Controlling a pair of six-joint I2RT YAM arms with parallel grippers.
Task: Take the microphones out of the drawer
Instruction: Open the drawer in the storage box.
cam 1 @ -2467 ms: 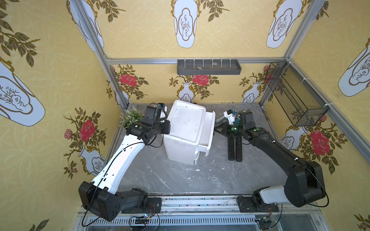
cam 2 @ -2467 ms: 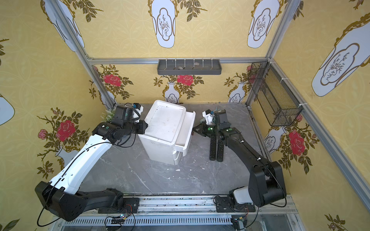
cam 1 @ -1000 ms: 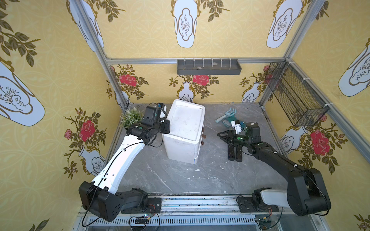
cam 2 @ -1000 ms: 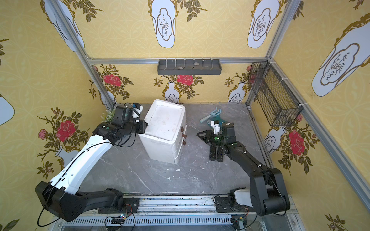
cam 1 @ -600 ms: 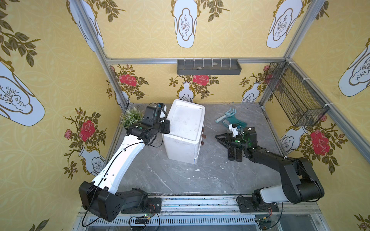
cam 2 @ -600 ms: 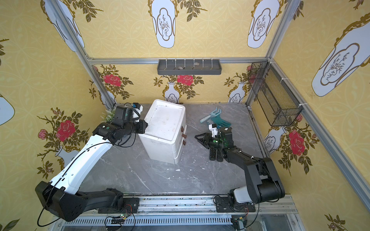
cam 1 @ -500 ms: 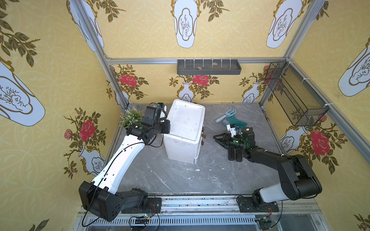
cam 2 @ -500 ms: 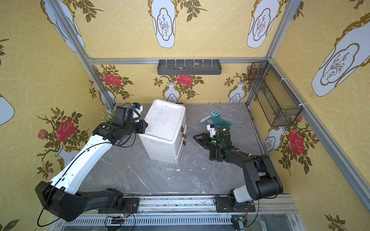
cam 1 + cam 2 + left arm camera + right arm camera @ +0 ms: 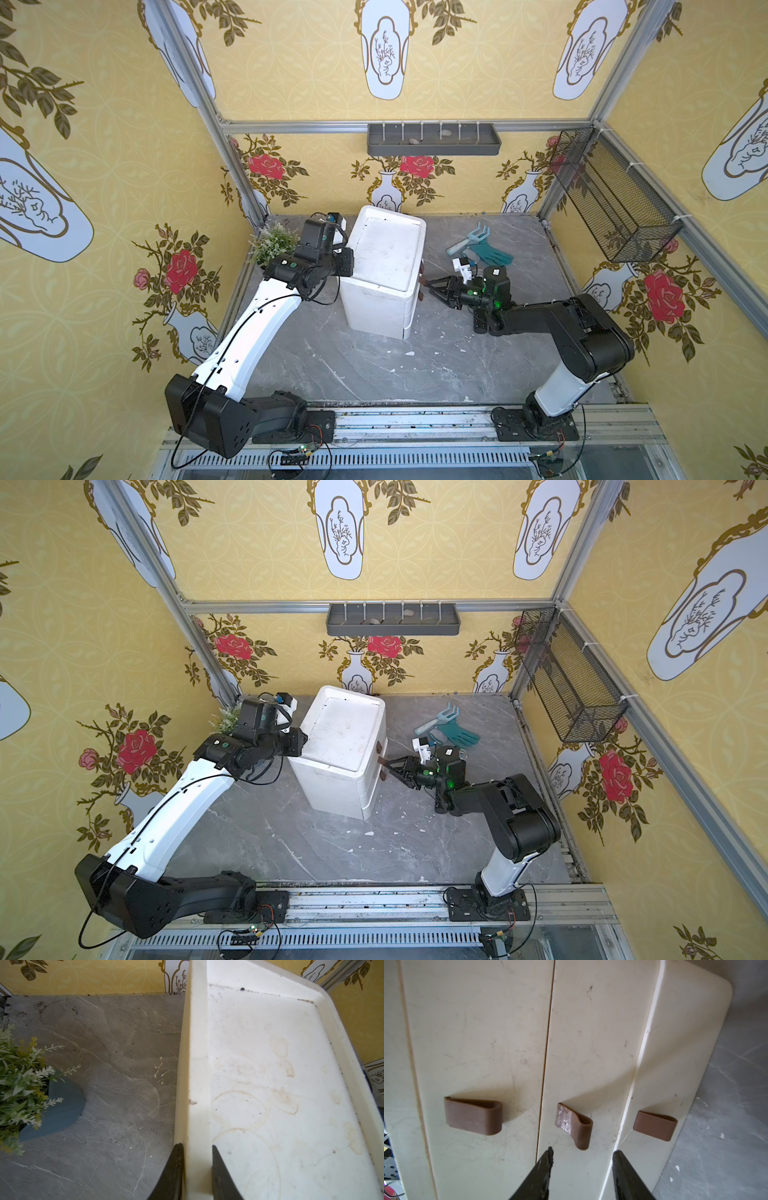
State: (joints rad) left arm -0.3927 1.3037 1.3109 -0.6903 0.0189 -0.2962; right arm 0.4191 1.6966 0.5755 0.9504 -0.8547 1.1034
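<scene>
White plastic cabinet stands mid-back on the grey table in both top views. Its drawers all sit flush, so the insides are hidden. Microphone: no sure sighting. A black oblong item lies on the table, partly under the right arm; cannot tell whether this is it. Left gripper is at the cabinet's top edge, on the side away from the brown handles. Right gripper points at the handle side, tips close to them. Plant sits behind the left arm. Teal glove and pale rake lie at the back, right of the cabinet.

Left wrist: two black fingers pinch the cabinet's raised top rim, one on each face. Stained top panel lies to one side, table and plant to the other.

Right wrist: jaws spread, nothing between them. Three handles in a row; tips sit just short of the middle handle. No contact visible.
</scene>
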